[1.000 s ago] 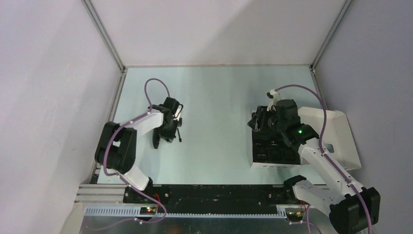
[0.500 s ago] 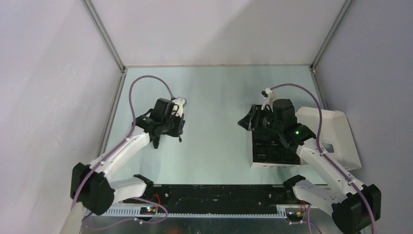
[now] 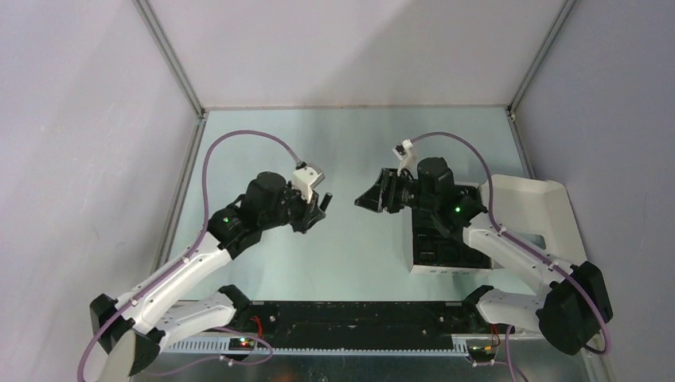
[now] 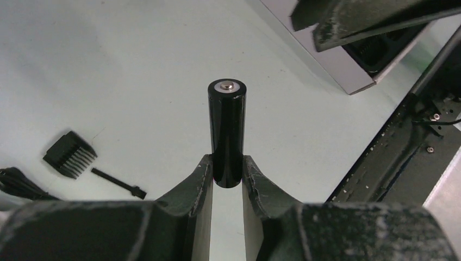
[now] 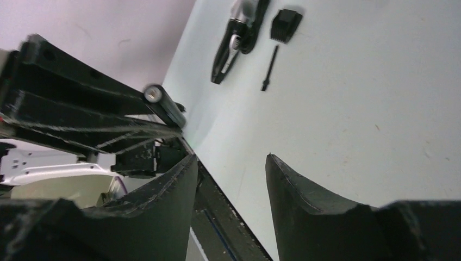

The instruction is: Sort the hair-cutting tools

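1. Left gripper (image 4: 227,173): closed narrowly on the lower end of a black cylinder (image 4: 227,122). The cylinder projects from between the fingers with its silvery end cap outward and is lifted clear of the desk (image 4: 136,60).
2. Right gripper (image 5: 230,163): jaws parted about halfway, with nothing between them. It is raised over the middle of the desk and faces the left gripper, with a gap between the two.
3. Clipper body (image 5: 234,41): black with a silvery section. It lies flat on the left part of the desk.
4. Comb attachment (image 4: 69,154): small, black and toothed. It lies on the desk just beside the clipper body.
5. Brush (image 4: 118,182): thin black stick. It lies on the desk near the comb attachment, not touching it.
6. White box (image 3: 446,269): on the right part of the desk, holding a black insert. Its lid (image 3: 557,215) lies open to the right.
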You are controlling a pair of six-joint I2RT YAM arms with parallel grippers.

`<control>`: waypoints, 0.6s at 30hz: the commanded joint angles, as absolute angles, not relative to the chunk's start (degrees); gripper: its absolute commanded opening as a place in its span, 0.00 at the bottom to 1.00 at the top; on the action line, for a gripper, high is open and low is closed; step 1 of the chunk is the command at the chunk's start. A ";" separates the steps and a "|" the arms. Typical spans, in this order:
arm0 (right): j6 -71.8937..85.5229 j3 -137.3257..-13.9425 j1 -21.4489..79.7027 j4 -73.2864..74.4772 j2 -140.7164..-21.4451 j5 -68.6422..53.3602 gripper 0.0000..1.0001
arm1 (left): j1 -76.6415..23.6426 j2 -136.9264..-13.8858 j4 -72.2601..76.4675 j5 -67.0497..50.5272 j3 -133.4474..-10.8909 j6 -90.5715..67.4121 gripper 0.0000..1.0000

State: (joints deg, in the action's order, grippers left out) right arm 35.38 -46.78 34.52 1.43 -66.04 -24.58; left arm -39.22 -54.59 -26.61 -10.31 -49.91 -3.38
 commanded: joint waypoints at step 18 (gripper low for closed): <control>37.70 -57.96 38.99 -3.93 -74.21 -31.58 0.52 | -46.37 -57.76 -24.95 -10.67 -55.72 6.23 0.00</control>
State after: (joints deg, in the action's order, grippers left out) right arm 37.95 -54.96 38.11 -4.23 -73.34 -30.41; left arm -45.84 -57.36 -26.04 -10.31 -52.77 3.53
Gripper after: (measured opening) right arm 0.536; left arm 0.251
